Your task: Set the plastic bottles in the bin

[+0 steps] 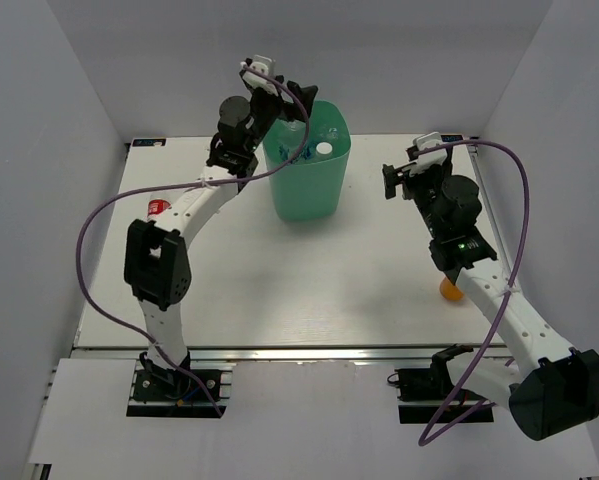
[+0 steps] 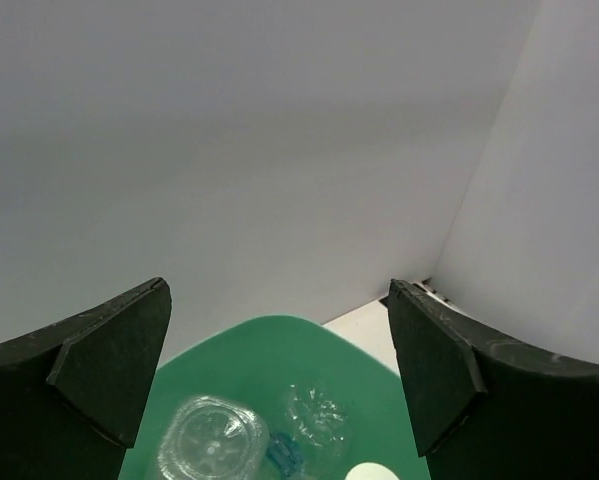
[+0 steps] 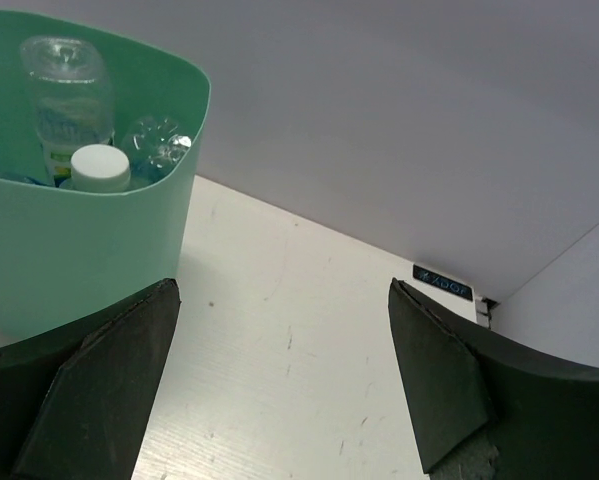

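Three plastic bottles [image 3: 67, 100] show inside the mint-green bin [image 1: 309, 195], which stands upright at the far middle of the worktop [image 1: 309, 280]. Two are clear ones, and the third shows only a white cap [image 3: 99, 165]. The left pincer [image 1: 279, 95] hangs above the bin's far left rim, its fingers [image 2: 109, 360] spread wide apart with nothing between them, and its wrist camera looks down into the bin's mouth. The right pincer [image 1: 391, 180] hovers over the worktop to the right of the bin, well clear of it, jaws also apart and empty. A red-capped bottle [image 1: 159, 208] lies on the worktop at the left, partly hidden behind the left arm. The round orange fruit [image 1: 449, 290] sits on the right side of the worktop, just beside the right arm and nearer than the bin.
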`<action>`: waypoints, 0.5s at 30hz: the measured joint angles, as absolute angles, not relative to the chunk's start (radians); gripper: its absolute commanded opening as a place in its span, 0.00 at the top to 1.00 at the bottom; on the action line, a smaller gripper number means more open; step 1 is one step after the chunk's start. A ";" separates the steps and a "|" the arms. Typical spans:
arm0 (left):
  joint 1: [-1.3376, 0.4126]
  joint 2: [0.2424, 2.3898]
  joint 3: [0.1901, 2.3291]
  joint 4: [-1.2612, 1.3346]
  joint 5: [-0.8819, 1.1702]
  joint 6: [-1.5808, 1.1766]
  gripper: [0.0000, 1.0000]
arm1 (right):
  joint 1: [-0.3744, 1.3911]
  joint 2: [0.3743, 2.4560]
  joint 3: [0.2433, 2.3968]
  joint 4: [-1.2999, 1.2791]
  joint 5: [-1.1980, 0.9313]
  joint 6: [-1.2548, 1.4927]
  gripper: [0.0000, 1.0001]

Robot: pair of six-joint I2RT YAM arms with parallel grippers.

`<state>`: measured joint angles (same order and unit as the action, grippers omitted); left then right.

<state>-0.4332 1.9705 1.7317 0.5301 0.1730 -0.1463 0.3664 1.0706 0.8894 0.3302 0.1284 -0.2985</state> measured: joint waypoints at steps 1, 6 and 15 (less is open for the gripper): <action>-0.433 1.945 1.733 0.492 0.139 -0.150 0.02 | 0.366 1.076 0.900 0.311 0.127 -0.289 0.11; -0.425 1.768 1.732 0.203 -0.078 -0.167 0.02 | 0.366 1.082 0.908 0.257 0.125 -0.236 0.11; -0.004 1.465 1.459 -0.226 -0.185 -0.250 0.02 | 0.358 1.082 0.920 0.203 0.113 -0.134 0.11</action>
<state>-0.0036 1.4654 1.4590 -0.2256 -0.1852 -0.2501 0.3576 1.0824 0.9199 0.2031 0.1135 -0.1337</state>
